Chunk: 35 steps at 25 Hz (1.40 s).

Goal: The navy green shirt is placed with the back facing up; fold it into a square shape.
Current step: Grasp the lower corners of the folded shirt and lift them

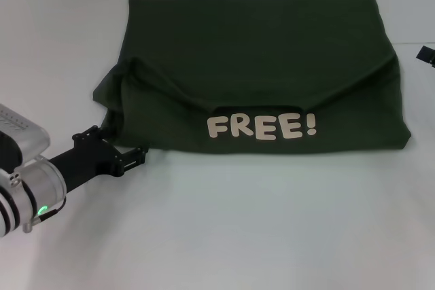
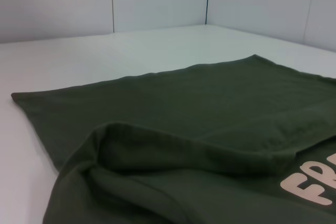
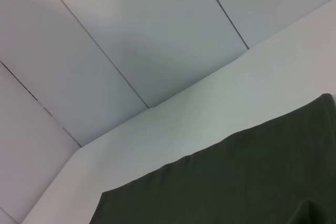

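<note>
Black and silver, the left claw (image 1: 132, 157) sits low over the white bench (image 1: 238, 222), reaching in from the robot's left. Its 2 fingers look slightly apart, with their tips at the near left corner of the navy green shirt (image 1: 258, 52); whether they pinch any cloth I cannot tell.

Just beyond the claw tips and spreading away to the claw's right lies the shirt, folded into a wide band. Its long axis runs across the bench from left to right, and the near edge runs nearly straight from the claw tips toward the right. Along that near edge a flap shows the white "FREE!" lettering (image 1: 262, 127), reading upright from the robot's side. Above the lettering the plain olive cloth sags in a shallow curved fold, and next to the claw, on the shirt's left end, the cloth bunches into a raised, rumpled ridge (image 2: 173, 148). The far edge lies flat and straight on the bench.

Well beyond, at the far right edge of the head view, only a small dark piece of the right claw (image 1: 427, 54) shows beside the shirt's right end; its fingers are not visible.
</note>
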Available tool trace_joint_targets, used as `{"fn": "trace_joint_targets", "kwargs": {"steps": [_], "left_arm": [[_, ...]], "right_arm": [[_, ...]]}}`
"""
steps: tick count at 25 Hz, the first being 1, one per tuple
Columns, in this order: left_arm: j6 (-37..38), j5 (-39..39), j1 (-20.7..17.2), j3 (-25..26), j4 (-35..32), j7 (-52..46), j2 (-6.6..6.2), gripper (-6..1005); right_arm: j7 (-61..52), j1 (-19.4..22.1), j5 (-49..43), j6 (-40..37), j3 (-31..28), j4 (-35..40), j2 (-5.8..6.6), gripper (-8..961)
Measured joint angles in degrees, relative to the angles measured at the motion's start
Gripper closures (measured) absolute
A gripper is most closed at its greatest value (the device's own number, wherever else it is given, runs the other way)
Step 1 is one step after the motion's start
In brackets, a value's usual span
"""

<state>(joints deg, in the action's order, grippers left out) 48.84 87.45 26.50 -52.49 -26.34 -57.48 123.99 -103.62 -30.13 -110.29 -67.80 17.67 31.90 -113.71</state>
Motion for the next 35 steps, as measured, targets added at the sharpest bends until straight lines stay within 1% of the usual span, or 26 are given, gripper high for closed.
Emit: {"fn": "trace_joint_targets", "kwargs": {"steps": [8, 20, 27, 31, 33, 35], "left_arm": [[-0.7, 0.0, 0.6, -2.5, 0.4, 0.0, 0.02, 299], [-1.0, -0.1, 0.2, -2.9, -1.3, -1.3, -0.07, 369], [-1.0, -0.1, 0.3, -3.0, -1.4, -1.7, -0.07, 657], [-1.0, -0.1, 0.4, -3.0, -1.5, -2.2, -0.11, 846], [-1.0, 0.0, 0.4, -3.0, -1.5, -2.2, -0.12, 874], [-1.0, 0.0, 0.3, -3.0, -1.7, -2.2, -0.14, 902]], "right_arm": [[0.0, 0.2, 0.0, 0.6, 0.0, 0.0, -0.25, 416], [0.0, 0.7, 0.0, 0.6, 0.0, 0.0, -0.36, 434], [0.0, 1.1, 0.0, 0.2, 0.0, 0.0, -0.35, 444], [0.0, 1.3, -0.2, 0.2, 0.3, 0.0, 0.04, 450], [-1.0, 1.4, -1.3, 0.4, 0.6, 0.0, 0.46, 453], [-3.3, 1.3, -3.8, 0.5, 0.8, 0.0, 1.26, 456]]}}
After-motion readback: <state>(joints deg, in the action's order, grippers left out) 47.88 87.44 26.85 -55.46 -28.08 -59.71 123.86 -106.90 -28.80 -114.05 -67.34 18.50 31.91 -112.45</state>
